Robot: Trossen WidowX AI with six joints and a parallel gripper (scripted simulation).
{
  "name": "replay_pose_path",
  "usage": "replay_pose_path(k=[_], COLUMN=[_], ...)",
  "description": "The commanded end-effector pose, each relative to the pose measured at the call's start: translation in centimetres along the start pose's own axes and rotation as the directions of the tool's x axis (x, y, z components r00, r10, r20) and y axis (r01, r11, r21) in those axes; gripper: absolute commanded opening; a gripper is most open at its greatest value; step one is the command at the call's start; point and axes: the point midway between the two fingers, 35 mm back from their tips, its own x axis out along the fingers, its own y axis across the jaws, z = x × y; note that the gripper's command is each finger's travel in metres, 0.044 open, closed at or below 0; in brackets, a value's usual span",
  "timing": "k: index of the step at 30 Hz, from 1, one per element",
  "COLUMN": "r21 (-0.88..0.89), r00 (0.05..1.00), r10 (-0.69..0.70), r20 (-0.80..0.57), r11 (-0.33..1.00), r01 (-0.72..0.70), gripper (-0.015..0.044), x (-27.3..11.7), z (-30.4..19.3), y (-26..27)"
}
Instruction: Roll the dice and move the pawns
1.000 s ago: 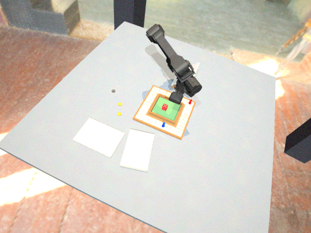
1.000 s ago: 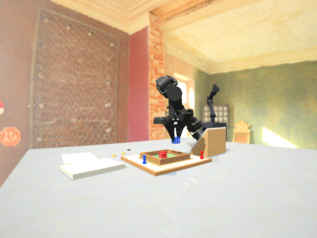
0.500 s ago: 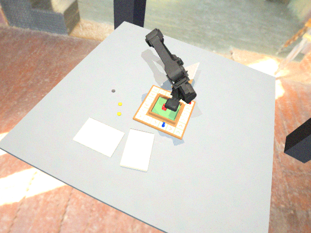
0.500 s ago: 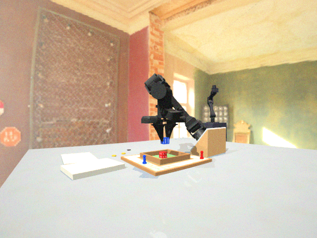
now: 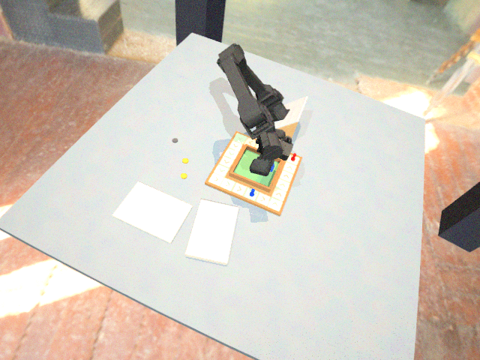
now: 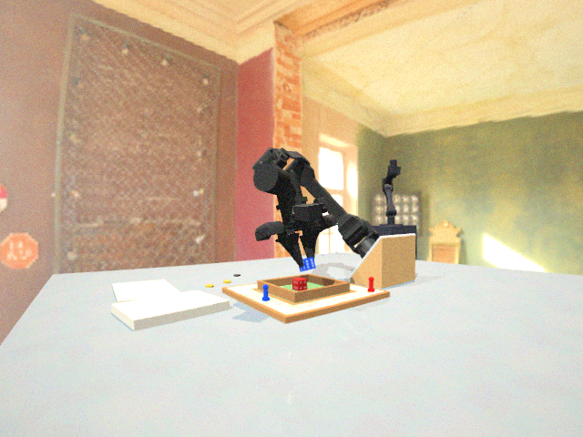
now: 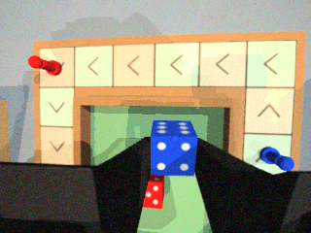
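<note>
My gripper (image 6: 306, 266) (image 7: 171, 144) is shut on the blue die (image 6: 308, 264) (image 7: 173, 148) and holds it above the tray (image 6: 322, 294) (image 7: 160, 101). The blue die also shows in the top view (image 5: 272, 167), partly hidden by the arm. The red die (image 6: 299, 284) (image 7: 154, 194) lies inside the tray; the arm hides it in the top view. The red pawn (image 5: 293, 157) (image 6: 371, 284) (image 7: 46, 65) stands on a corner square of the board (image 5: 243, 199) (image 6: 286, 318) (image 7: 170, 38). The blue pawn (image 5: 252, 192) (image 6: 266, 292) (image 7: 276, 158) stands on a square along another side.
A wedge-shaped block (image 5: 298, 112) (image 6: 397, 260) stands beside the board, near the red pawn. Two white slabs (image 5: 153, 212) (image 5: 213, 232) lie on the other side. Two yellow discs (image 5: 185, 160) (image 5: 184, 175) and a dark grey disc (image 5: 175, 140) lie on the table.
</note>
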Motion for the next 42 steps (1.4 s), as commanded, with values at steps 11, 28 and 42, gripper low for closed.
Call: replay_pose_path(k=[11,28,42], r21=[-0.023,-0.022,-0.023], r00=[0.889,0.831,0.831], r10=[-0.025,-0.063,-0.059], r20=[0.457,0.552,0.552], r11=[0.999,0.996,0.996], r01=[0.040,0.089,0.086], gripper=[0.0000,0.0000,0.0000], x=[0.5,-4.1,-3.4], z=[0.1,-1.7,-1.8], y=[0.3,-0.7,6.2])
